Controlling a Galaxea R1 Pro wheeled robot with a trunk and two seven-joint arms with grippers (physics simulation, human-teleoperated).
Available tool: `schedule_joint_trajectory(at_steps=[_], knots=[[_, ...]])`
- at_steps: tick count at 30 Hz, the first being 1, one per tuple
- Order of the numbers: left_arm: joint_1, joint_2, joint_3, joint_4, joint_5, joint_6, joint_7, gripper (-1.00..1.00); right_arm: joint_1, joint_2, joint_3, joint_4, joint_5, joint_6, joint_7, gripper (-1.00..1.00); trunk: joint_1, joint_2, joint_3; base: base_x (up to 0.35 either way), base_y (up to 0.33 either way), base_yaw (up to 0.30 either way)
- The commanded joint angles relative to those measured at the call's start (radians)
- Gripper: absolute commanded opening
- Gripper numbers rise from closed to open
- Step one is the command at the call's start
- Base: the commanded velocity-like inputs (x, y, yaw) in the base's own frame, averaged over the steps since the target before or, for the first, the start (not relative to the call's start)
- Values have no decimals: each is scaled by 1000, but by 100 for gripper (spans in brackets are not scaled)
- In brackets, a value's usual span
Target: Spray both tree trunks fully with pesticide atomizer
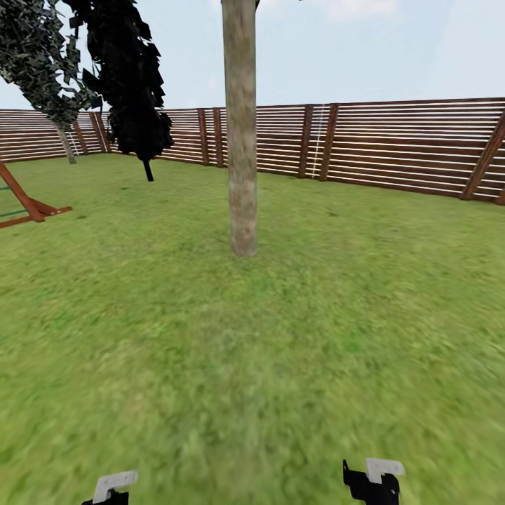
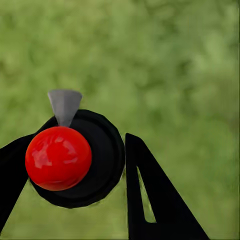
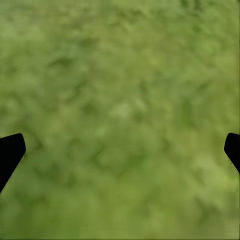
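Left hand (image 2: pixel 75 185): matte black flat plastic fingers (image 2: pixel 150 200), wedge-shaped, the one on the right with a slim triangular cutout. Right hand (image 3: pixel 120 155): same matte black, just two pointed fingertips (image 3: pixel 10 152) at the frame edges. Head view: both arms end in black blocky wrist housings, each capped with a small pale grey-white angled bracket plate (image 1: pixel 384 468). No cables, screws or markings discernible.

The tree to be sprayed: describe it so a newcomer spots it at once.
Start from the brown slatted fence across the back of the lawn. In front of it, mid-lawn, rises a thick, straight, pale mottled tree trunk. Unlike the black cone-shaped tree on thin stem to its left, it is a wide bare column.
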Motion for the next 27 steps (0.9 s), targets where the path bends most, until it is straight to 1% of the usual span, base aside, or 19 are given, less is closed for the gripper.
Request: schedule_joint_trajectory(at_steps=[1,27], knots=[[-1,0,9,1,-8,-3,-4,-100,-1,0,-6,1,11,-3,-4,100,0,0,-1,338,0,0],[0,2,10,-1,-8,-3,-4,-100,-1,2,-6,1,11,-3,-2,100,0,0,-1,338,0,0]])
